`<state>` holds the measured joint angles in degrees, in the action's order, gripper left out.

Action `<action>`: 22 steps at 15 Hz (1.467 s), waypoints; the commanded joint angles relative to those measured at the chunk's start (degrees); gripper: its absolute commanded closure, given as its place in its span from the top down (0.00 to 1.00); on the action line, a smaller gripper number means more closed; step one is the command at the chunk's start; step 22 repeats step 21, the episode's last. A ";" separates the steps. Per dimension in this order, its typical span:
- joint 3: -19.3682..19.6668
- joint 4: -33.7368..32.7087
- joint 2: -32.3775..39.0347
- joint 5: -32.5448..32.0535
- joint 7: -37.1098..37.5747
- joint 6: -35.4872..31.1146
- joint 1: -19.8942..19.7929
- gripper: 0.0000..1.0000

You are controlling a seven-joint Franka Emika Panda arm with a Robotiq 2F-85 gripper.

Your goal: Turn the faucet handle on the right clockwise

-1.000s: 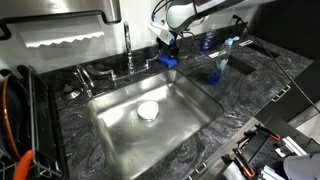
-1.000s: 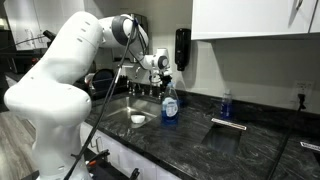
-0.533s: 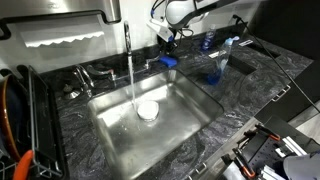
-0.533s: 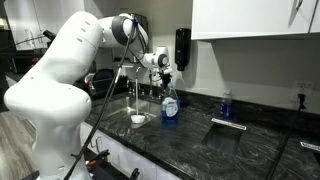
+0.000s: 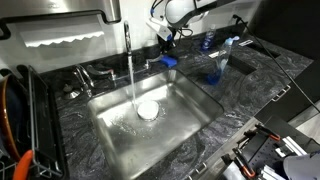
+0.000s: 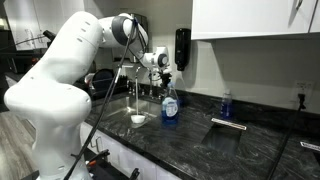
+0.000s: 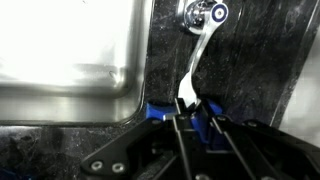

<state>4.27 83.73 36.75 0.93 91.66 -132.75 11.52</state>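
Note:
In the wrist view the faucet handle (image 7: 196, 55) is a slim chrome lever running from its round base (image 7: 205, 13) down toward me. My gripper (image 7: 192, 104) is shut on the lever's free end, with a blue sponge on the counter beneath it. In both exterior views the gripper (image 5: 166, 52) (image 6: 163, 69) sits low at the back of the sink, to the right of the tall chrome spout (image 5: 128, 42). Water (image 5: 132, 82) streams from the spout onto a white object (image 5: 148, 110) at the drain. The handle itself is partly visible beside the gripper in the first exterior view.
The steel sink (image 5: 110, 140) is set in a dark marbled counter (image 5: 250, 95). The matching left handle (image 5: 84, 75) stands left of the spout. A blue soap bottle (image 5: 216, 62) (image 6: 170, 104) stands right of the sink. A dish rack (image 5: 14, 125) fills the left edge.
The jaws have closed onto the lever's end. Water, absent a second ago, now runs from the spout. The arm has hardly moved.

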 commanded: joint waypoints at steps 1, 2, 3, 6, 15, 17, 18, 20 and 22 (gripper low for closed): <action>-1.32 1.92 -1.09 1.16 -0.75 2.99 -0.73 0.42; -1.33 2.00 -1.18 1.12 -0.72 3.08 -0.69 0.43; -1.49 2.27 -1.46 1.16 -0.92 3.44 -0.69 0.49; -1.65 3.02 -2.50 0.76 -1.23 4.93 -0.51 0.70; -1.17 8.24 -9.10 -1.29 0.69 5.17 1.15 1.00; -1.17 9.57 -11.61 -1.55 0.53 5.44 0.93 1.00; -1.22 10.18 -12.59 -1.66 0.62 5.34 0.89 1.00; -1.39 11.73 -14.97 -1.82 0.54 5.24 0.69 1.00; -1.45 12.17 -15.63 -1.90 0.45 5.07 0.53 1.00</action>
